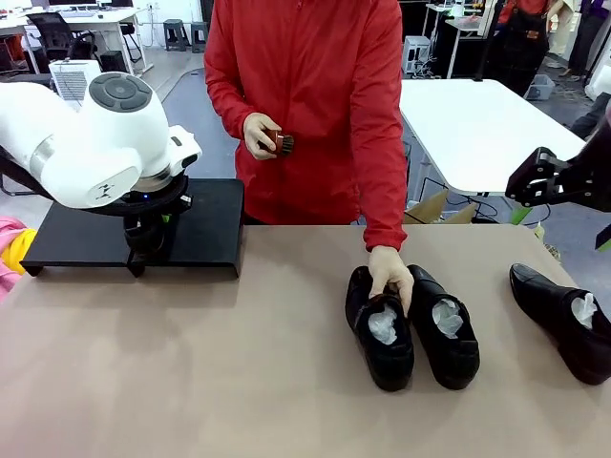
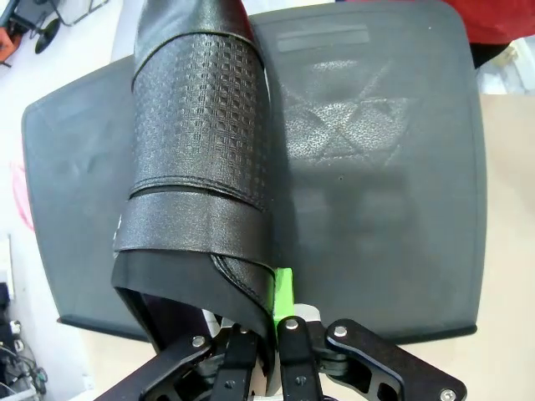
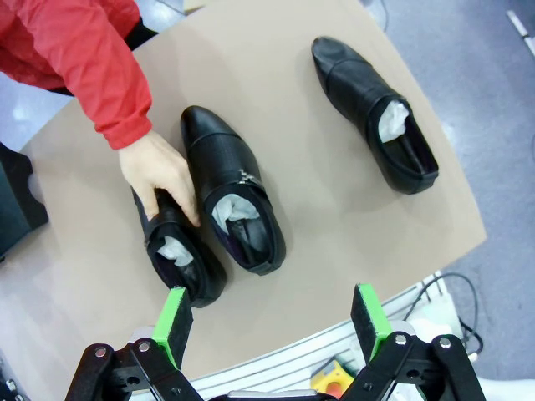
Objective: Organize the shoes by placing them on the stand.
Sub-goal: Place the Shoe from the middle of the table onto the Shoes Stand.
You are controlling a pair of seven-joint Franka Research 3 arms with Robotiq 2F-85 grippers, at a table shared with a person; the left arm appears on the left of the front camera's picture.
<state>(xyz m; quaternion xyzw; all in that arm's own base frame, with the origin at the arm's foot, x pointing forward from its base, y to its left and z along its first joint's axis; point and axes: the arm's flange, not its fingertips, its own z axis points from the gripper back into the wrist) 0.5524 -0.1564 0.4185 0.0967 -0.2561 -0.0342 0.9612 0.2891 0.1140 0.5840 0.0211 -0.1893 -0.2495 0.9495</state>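
Shoe is pinched by left gripper over the stand. Right gripper is spread wide, nothing held. Second shoe is touched by a person's hand.

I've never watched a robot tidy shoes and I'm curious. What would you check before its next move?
1. Grip: left gripper shut on the held shoe: ok.
2. Position: held shoe above the stand: ok.
3. Contact between held shoe and stand: cannot tell.
4. Readiness: right gripper open: ok.
5. Safety: person's hand off the leftmost shoe on the table: not ok, it rests on it.
6. Next pick: lone shoe free of hands: ok.
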